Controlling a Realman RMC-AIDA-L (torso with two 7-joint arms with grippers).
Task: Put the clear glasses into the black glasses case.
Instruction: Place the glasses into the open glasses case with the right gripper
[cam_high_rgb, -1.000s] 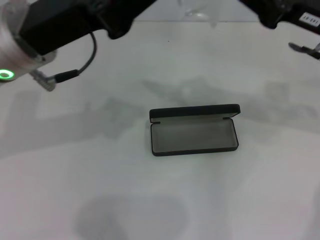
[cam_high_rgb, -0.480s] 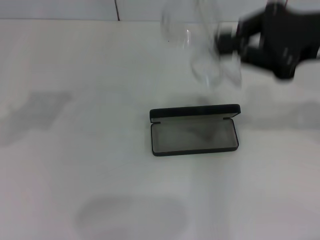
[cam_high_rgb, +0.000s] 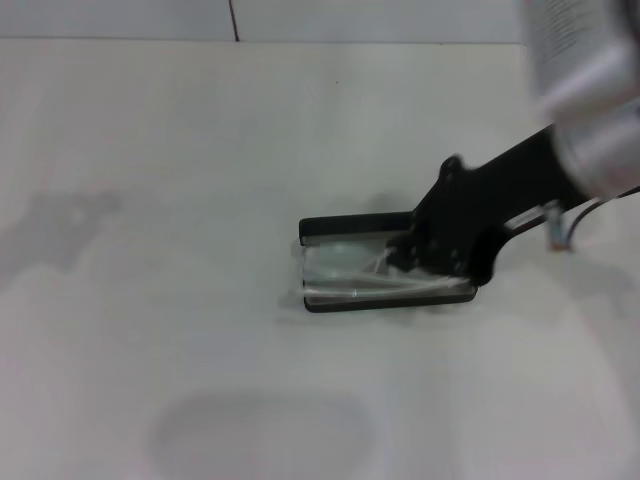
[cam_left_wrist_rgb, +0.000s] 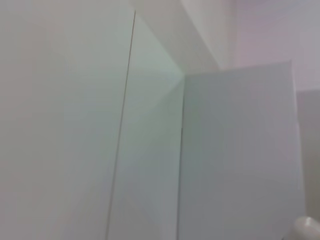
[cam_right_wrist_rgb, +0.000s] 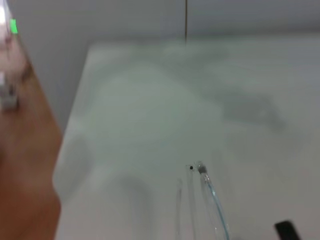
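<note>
The right tool (cam_high_rgb: 405, 262) holds the transparent, thin-armed clear glasses (cam_high_rgb: 352, 282) over the open, grey-lined black glasses case (cam_high_rgb: 330, 226) mid-desk (cam_high_rgb: 150, 250); no lettering readable.

Clear glasses (cam_high_rgb: 350, 272) over open black glasses case (cam_high_rgb: 345, 226), mid-table (cam_high_rgb: 150, 200); right pincer (cam_high_rgb: 418, 258) over case's right end.

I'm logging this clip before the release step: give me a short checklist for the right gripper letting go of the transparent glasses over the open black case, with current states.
1. Black hinged glasses case open, lid up: ok.
2. Clear wraparound plastic glasses over the case's tray: ok.
3. Glasses lying fully inside the rim: not yet, still held above it; one end seems to overhang the case's left edge.
4. Right gripper at the case's right end: ok.
5. Right gripper's hold on the glasses: ok, still holding.
6. Left gripper out of the way: ok, absent from the head view.
</note>
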